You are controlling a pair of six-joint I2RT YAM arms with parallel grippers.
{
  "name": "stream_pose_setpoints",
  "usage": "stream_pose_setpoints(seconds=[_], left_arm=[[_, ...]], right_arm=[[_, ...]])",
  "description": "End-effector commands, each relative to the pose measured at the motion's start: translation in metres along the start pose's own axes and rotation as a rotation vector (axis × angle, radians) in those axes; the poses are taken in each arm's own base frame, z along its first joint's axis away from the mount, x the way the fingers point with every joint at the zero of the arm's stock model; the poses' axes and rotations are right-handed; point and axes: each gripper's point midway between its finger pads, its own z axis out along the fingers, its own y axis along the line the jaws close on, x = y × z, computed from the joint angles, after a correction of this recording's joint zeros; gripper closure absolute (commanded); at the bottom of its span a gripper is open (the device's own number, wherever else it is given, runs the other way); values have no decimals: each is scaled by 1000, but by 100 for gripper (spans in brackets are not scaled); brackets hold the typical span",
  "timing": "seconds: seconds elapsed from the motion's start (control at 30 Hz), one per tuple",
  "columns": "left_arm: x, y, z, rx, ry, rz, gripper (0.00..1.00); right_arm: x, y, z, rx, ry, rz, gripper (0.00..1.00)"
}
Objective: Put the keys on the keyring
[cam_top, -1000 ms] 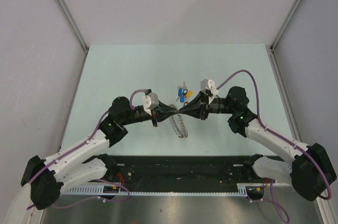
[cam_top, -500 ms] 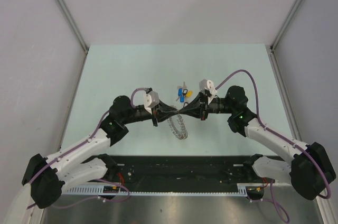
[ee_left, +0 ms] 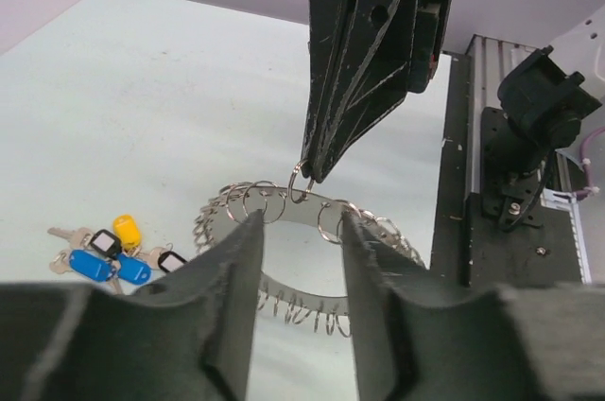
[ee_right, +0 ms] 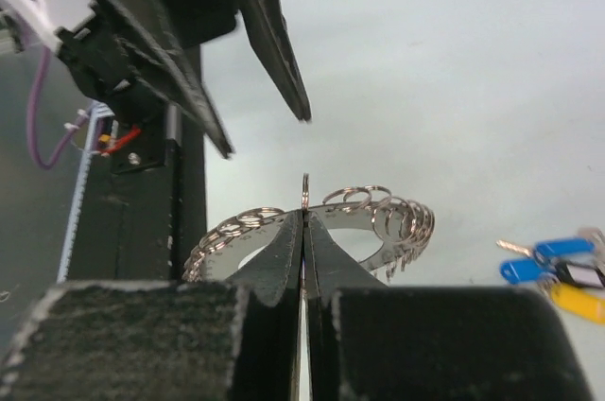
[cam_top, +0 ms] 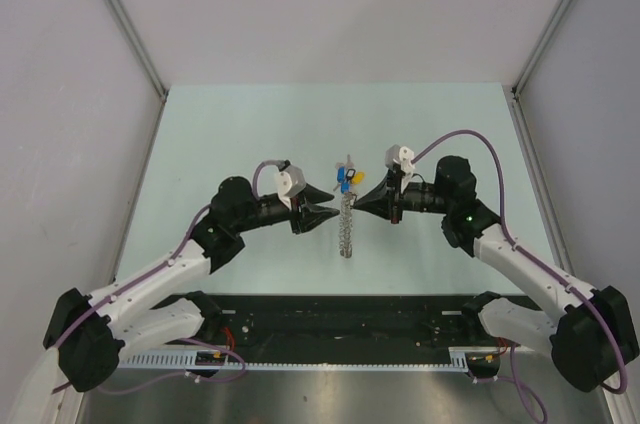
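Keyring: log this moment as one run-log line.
left gripper: open, clear of keyring | right gripper: shut on keyring | keys: lying on table, apart from keyring

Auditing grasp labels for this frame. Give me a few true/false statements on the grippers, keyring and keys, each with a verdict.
1. The right gripper is shut on the keyring. True.
2. The left gripper also clamps the keyring. False: its jaws stand open, and in the right wrist view its fingertips are clear of the ring.
3. The keys lie in a cluster on the table, apart from the keyring. True.
4. A blue key already hangs on the keyring. False: the blue keys are in the cluster on the table.
5. The keyring lies flat on the table. False: it hangs on edge from the right gripper's pinch.
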Motion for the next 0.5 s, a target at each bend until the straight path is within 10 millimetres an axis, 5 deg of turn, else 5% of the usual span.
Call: stream_pose_setpoints(seconds=[0.0,0.23,0.47], left_arm=[[-30,15,-3,-70,-48,50,51],[-38,41,-28,-283,21,23,23],[-31,63,-84,-568,77,35,12]], right_arm=[[0,-22,-9,125,101,-39,100],[36,-50,-21,300,329,21,100],[79,-56,-10,330,602,41,100]])
